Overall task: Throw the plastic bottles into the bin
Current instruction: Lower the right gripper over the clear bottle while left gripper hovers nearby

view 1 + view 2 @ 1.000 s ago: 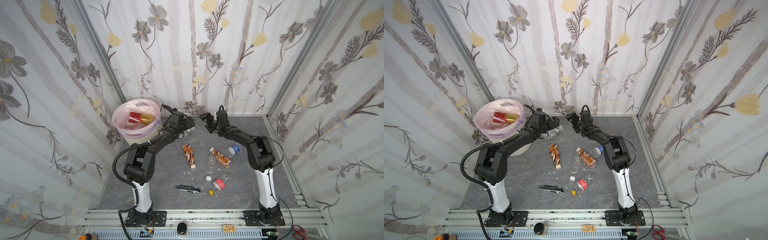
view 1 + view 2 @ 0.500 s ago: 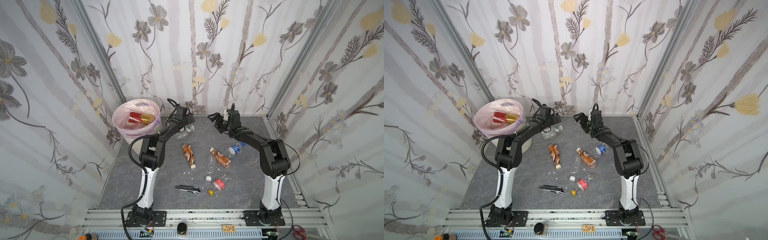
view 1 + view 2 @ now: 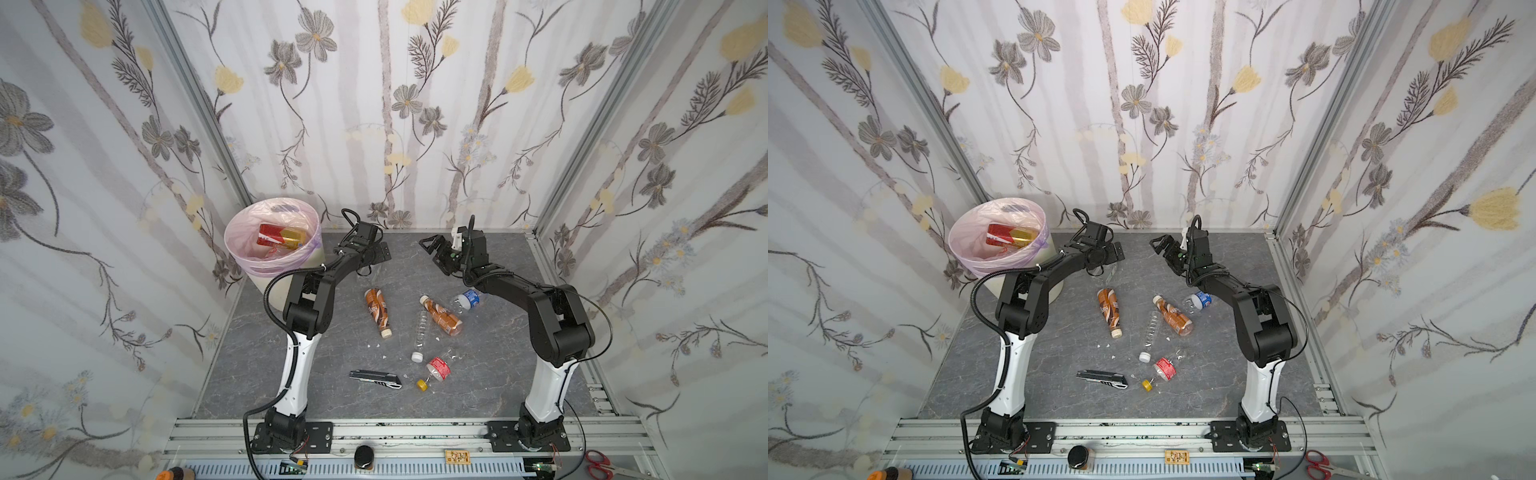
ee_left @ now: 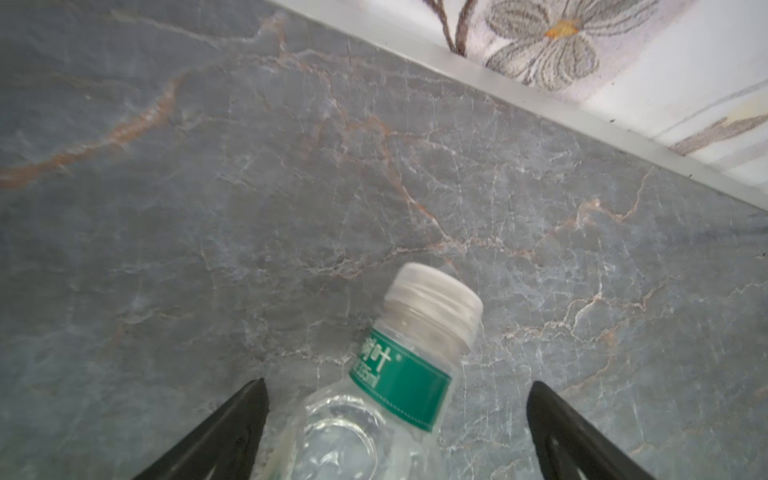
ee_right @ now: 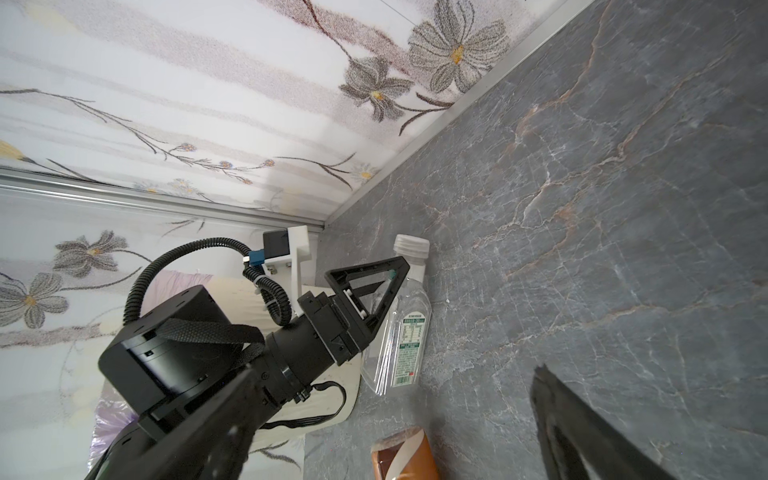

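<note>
Plastic bottles [image 3: 377, 311] are waiting on the table while one is being lined up.
Over the last second the left arm has been stretching further back, and the left gripper [image 4: 397, 384] is now hanging spread wide astride the clear green-labelled white-capped plastic bottle [image 5: 409, 332], which is lying flat beside the round cream bin [image 3: 257, 280] with its pink liner. The right gripper [image 3: 431, 249], likewise gaping and empty, has been drawing aside, so a grasp looks imminent.

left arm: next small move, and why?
Probably ease the left gripper down over the clear plastic bottle with green label and white cap. Its jaws stand open, and the bottle lies flat on the grey marbled table between the fingertips with gaps on both sides, nothing gripped. The right gripper is open, empty and farther off.
</note>
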`<state>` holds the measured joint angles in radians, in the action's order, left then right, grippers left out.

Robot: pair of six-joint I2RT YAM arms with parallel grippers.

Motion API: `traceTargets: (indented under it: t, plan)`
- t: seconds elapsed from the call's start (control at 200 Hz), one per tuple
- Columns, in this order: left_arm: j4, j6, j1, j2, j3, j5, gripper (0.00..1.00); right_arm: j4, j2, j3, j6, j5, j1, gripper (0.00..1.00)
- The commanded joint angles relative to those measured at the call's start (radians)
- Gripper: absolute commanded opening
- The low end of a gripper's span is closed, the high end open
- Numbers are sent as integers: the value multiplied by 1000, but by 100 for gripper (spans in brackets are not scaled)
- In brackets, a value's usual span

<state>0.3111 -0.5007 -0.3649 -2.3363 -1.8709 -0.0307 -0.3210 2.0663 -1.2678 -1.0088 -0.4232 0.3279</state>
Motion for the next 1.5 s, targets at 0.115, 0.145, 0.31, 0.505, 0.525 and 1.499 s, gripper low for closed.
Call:
traceTargets:
  t: [0.115,0.145,0.31,0.505,0.525,1.499]
  plan:
    - [6,0,-28,39,35,-4,100,-61,-51,56,22,9,2,100]
    - [6,-1,-33,41,35,-6,100,-57,-53,62,26,11,1,100]
    - [5,-4,-61,34,9,-11,100,-65,-64,105,35,16,-4,100]
    - [5,-6,-75,0,-39,-31,100,-77,-101,162,42,12,-24,100]
    - [5,-4,-78,-5,-45,-34,100,-75,-105,166,46,14,-27,100]
    - [0,-63,-212,22,-25,-136,100,59,-174,256,169,98,-121,100]
